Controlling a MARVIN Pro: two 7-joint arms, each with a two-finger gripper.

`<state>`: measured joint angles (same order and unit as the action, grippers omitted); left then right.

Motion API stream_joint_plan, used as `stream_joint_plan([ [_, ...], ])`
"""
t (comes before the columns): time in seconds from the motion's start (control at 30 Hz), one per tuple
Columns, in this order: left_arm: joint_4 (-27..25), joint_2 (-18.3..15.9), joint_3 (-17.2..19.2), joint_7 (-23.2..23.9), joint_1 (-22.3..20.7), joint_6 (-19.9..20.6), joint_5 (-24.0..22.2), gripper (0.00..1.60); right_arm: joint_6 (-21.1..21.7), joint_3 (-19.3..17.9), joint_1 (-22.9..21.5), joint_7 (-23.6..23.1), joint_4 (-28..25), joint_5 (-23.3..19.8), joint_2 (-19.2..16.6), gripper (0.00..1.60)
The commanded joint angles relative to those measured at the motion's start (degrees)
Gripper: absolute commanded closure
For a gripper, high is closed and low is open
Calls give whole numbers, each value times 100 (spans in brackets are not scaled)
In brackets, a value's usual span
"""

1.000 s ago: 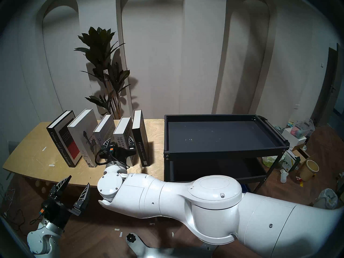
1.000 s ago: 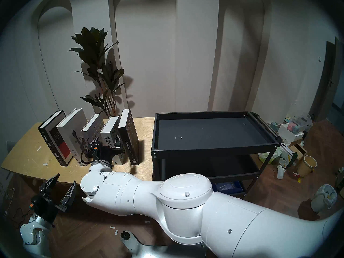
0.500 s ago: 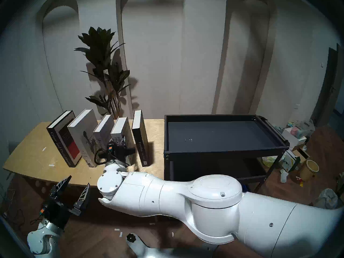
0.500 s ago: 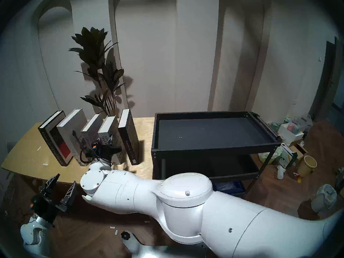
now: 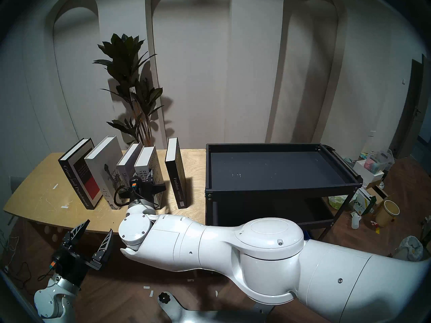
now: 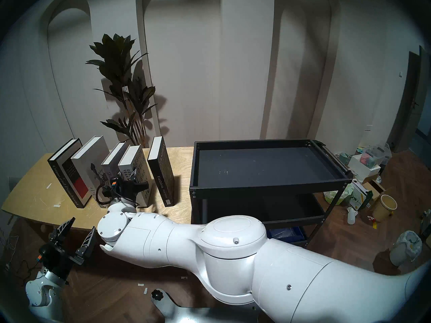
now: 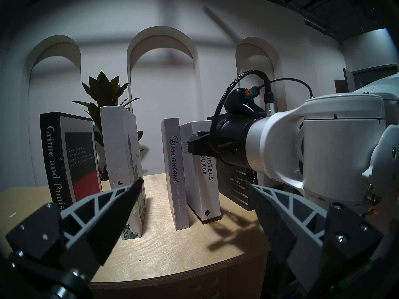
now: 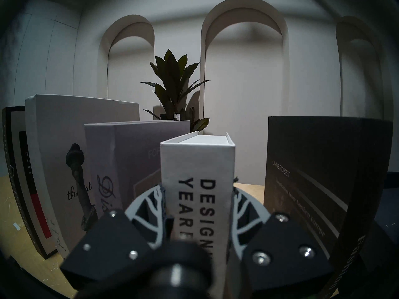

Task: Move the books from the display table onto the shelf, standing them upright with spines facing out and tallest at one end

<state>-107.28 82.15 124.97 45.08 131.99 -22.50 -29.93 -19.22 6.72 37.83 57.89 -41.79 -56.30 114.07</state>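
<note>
Five thick hardcover books stand in a row on the pale plywood table (image 5: pixel 42 199), spines toward the robot. From the left: a black book (image 5: pixel 77 175) lettered "Crime and Punishment" with a red block on its cover, a white book (image 5: pixel 105 166) with a Statue of Liberty drawing, a grey book (image 5: pixel 127 161) titled "Discontent", a white yearbook (image 5: pixel 145 166) with bold black capitals, and a black book (image 5: pixel 176 175) marked "Fashion", which stands apart from the rest.

The right gripper (image 8: pixel 197 208) is clamped on the white yearbook's spine, one finger on each cover; the book tilts against the grey one.

The left gripper (image 5: pixel 93 234) hangs spread wide and empty before the table's near edge.

The black metal shelf (image 5: pixel 279 189) stands just right of the table.
</note>
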Motion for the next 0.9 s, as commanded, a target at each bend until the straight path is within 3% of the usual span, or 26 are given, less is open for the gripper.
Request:
stream_joint_plan([
  [0.0,-74,-8,9,7,0,-12,2,0,-56,-69,-212,104,-192,174,93,160],
  [0.87,-84,2,17,22,0,-11,5,0,-24,-405,-1161,915,-854,861,93,160],
])
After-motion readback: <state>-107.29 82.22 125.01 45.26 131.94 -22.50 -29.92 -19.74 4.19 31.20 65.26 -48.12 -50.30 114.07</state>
